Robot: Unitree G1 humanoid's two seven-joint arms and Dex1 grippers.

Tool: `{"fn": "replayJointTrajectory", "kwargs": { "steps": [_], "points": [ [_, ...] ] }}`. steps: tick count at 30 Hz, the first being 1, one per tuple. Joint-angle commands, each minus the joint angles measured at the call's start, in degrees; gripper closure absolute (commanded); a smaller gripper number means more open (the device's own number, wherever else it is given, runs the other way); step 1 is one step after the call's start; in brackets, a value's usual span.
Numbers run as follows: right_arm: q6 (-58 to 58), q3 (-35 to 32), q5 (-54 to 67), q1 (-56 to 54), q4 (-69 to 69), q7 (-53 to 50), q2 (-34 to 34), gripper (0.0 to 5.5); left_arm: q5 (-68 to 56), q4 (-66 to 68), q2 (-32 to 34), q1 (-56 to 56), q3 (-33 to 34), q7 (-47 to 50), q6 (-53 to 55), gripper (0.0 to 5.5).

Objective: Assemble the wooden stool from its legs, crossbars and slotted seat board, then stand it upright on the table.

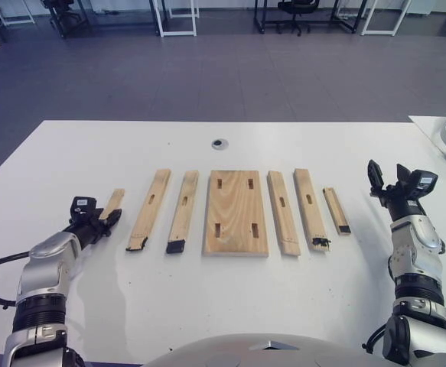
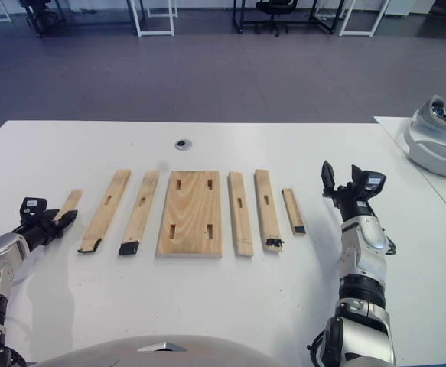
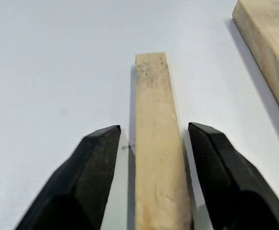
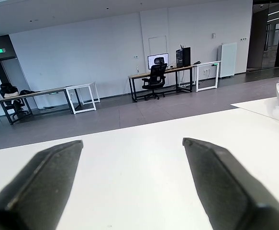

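Observation:
The slotted seat board [image 1: 236, 212] lies flat at the table's middle. Two long slotted legs [image 1: 150, 208] [image 1: 183, 210] lie to its left, and two more [image 1: 282, 212] [image 1: 309, 206] to its right. A short crossbar [image 1: 335, 209] rests at the far right of the row. Another short crossbar [image 1: 114, 202] lies at the far left. My left gripper [image 1: 104, 222] is open, low over the near end of that left crossbar [image 3: 158, 158], one finger on each side with small gaps. My right gripper [image 1: 387, 177] is open and holds nothing, raised off the table to the right of the row.
A round cable grommet [image 1: 220, 143] sits in the table behind the seat board. A white headset [image 2: 437, 138] rests on the neighbouring table at the far right. Bare white table surface lies in front of the row of parts.

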Motion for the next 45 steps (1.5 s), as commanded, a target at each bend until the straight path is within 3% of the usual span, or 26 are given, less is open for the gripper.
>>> {"fn": "replayJointTrajectory", "kwargs": {
  "steps": [1, 6, 11, 16, 20, 23, 32, 45],
  "points": [
    [0.05, 0.22, -0.54, 0.89, -0.58, -0.38, 0.55, 1.60, 1.14, 1.54, 1.15, 1.61, -0.37, -0.06, 1.32, 3.52],
    [0.35, 1.03, -1.34, 0.53, -0.71, -0.66, 0.31, 1.60, 2.27, -0.10, 2.09, 1.98, -1.29, -0.21, -1.01, 4.18],
    [9.34, 6.31, -1.21, -3.94, -10.08, -1.10, 0.68, 1.60, -2.42, -9.33, -0.12, -4.42, 0.18, -2.11, -6.51, 4.21],
    [34.24, 14.60, 19.97, -14.22, -30.36, -1.83, 12.14, 1.60, -5.06, -22.12, -6.37, -13.65, -9.72, -5.00, -7.11, 4.21],
    [45.15, 13.97, 34.59, -18.39, -33.62, -7.69, 20.16, 1.77, -3.79, -26.04, -10.74, -20.19, -16.74, -6.57, -9.60, 4.21],
    [47.56, 12.87, 37.30, -18.89, -32.44, -10.91, 21.96, 2.26, -4.10, -27.33, -12.27, -22.24, -18.21, -7.08, -10.74, 4.21],
    [50.80, 13.61, 39.96, -18.22, -35.28, -11.61, 23.13, 2.26, -2.50, -27.56, -12.41, -22.36, -21.17, -8.40, -10.97, 4.21],
    [51.28, 12.74, 39.89, -18.32, -33.91, -14.04, 23.76, 4.75, -2.16, -29.47, -12.50, -22.17, -21.58, -9.39, -11.11, 4.21]
  ]
}}
